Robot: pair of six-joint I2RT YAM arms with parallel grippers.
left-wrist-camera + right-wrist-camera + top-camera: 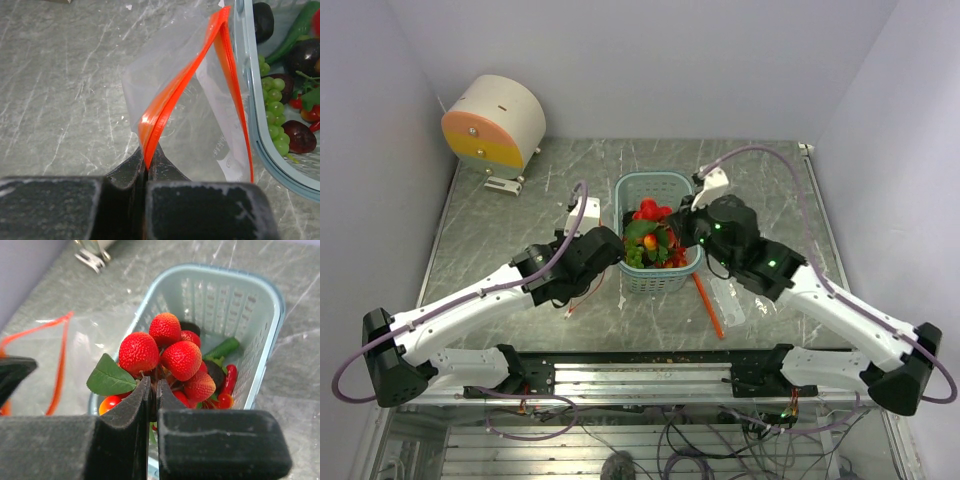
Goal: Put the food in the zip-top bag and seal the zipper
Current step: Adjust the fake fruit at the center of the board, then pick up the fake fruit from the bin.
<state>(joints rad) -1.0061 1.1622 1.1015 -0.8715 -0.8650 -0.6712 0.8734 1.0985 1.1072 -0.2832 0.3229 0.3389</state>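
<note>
Right gripper [152, 390] pinched shut on the strawberry bunch [165, 347] stem, above the basket [260, 305]. Left gripper [148, 165] clamped on the zipper [170, 100], zip-top bag [165, 55] mouth agape against basket's left wall. Advice: carry bunch left over the rim and release only inside the mouth.

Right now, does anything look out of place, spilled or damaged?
Nothing is spilled or broken. The zip-top bag looks crumpled: the left gripper pinches one end of its zipper, and the bag stands up close beside the basket.
</note>
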